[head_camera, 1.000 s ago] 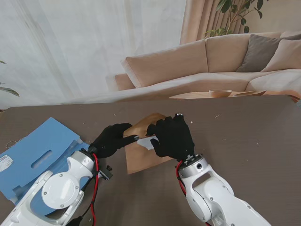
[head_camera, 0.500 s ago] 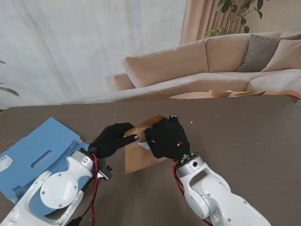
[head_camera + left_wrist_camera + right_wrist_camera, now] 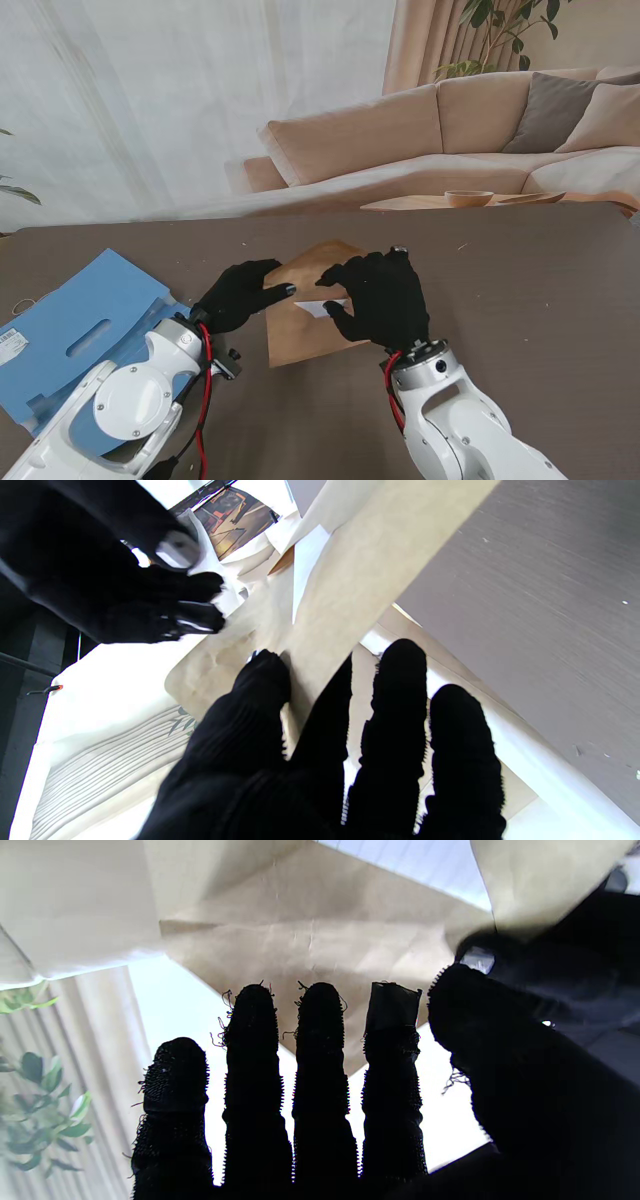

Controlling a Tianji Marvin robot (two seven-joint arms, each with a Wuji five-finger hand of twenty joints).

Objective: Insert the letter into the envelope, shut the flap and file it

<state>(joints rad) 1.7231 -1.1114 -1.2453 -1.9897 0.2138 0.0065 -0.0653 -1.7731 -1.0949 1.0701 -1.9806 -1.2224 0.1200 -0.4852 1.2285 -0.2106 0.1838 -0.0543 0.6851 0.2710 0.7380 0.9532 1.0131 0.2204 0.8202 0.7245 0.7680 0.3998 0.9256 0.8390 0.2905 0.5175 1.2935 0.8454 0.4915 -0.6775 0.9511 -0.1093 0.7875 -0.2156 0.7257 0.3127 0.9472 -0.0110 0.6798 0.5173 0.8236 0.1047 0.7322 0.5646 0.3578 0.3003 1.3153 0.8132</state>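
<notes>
The thin, floppy white paper letter (image 3: 322, 306) is partly in the flat brown paper envelope (image 3: 303, 330), best held by its edge, pinned under the left hand (image 3: 240, 294).

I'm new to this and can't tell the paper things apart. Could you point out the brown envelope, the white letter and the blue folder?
brown envelope (image 3: 300, 340): stand view, on its bare lower body.
white letter (image 3: 322, 306): stand view, on the strip showing between the hands.
blue folder (image 3: 75, 320): stand view, on its flat cover.

White arms (image 3: 120, 410), red cables (image 3: 205, 370), black-gloved robot hands (image 3: 385, 298).
</notes>
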